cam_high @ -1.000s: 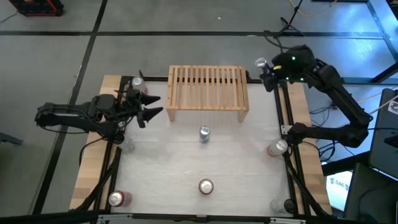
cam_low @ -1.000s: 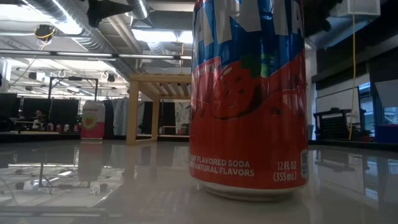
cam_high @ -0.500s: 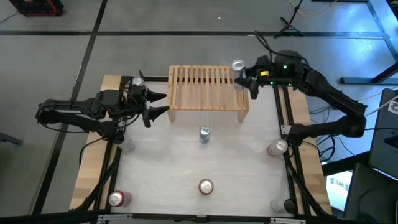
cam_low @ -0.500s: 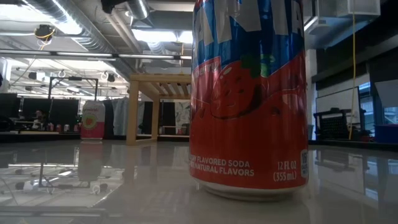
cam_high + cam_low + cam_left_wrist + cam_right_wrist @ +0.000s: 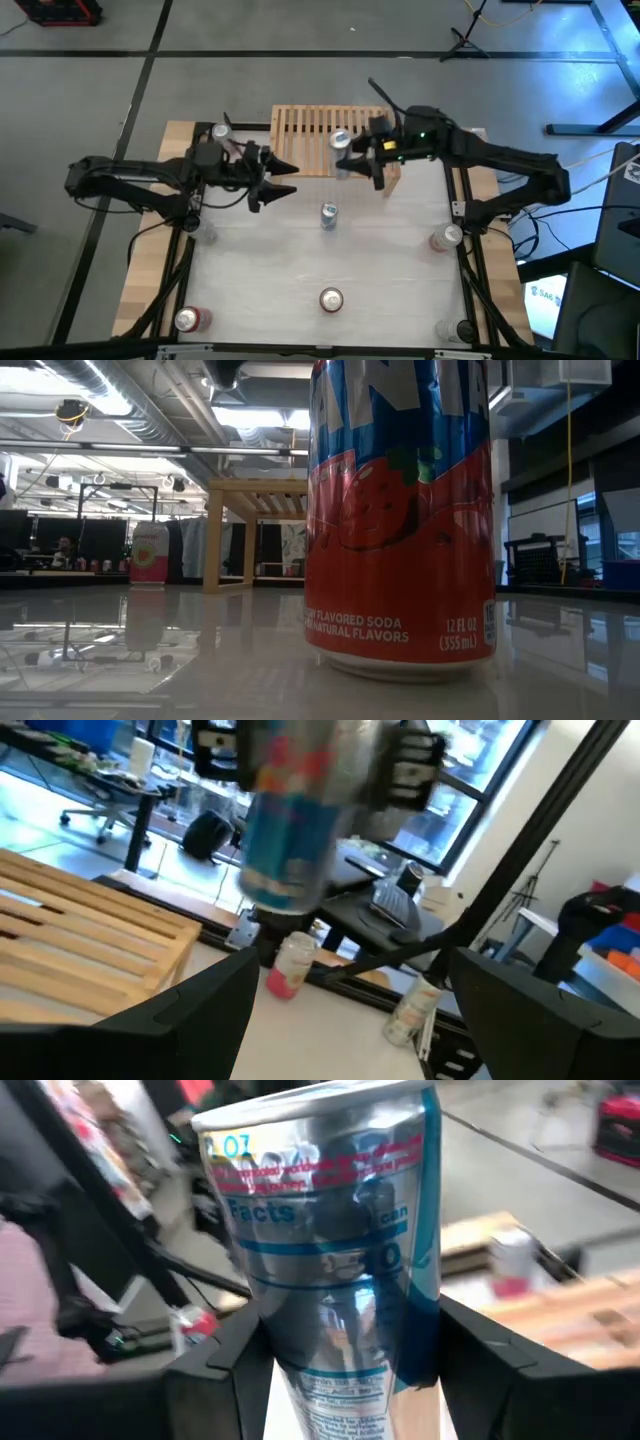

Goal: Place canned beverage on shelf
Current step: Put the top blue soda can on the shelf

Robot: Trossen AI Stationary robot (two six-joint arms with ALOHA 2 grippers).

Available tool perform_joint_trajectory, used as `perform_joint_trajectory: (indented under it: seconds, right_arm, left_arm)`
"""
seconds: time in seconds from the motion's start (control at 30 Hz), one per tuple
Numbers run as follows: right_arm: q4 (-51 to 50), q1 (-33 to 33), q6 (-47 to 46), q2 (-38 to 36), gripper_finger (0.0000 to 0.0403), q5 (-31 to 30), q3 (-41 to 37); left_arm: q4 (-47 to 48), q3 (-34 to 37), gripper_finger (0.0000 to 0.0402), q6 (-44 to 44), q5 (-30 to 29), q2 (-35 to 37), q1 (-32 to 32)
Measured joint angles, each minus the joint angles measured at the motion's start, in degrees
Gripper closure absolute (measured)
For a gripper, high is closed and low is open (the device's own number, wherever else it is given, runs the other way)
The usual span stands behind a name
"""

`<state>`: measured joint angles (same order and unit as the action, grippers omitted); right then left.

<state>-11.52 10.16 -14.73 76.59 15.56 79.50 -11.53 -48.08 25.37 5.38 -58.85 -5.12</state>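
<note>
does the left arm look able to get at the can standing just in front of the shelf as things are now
Probably yes. The left gripper is open and empty, beside the shelf, with bare table between it and the can. The right gripper carries its silver can over the shelf, apart from that path.

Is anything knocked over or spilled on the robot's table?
Nothing stands out. The cans on the white table all stand upright, with no spill in sight. The right tool holds a silver-and-blue can over the light-wood slatted shelf, and the left tool is open beside it.
</note>
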Motion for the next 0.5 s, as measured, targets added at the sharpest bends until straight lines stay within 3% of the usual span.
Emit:
perform_joint_trajectory:
  seconds: [0.5]
  right_arm:
    - [19.9, -2.3, -6.7, 8.5, 0.0198, 9.7, 0.0]
  left_arm:
    - [-1.3, -8.4, 0.0079, -2.4, 15.9, -8.3, -4.2]
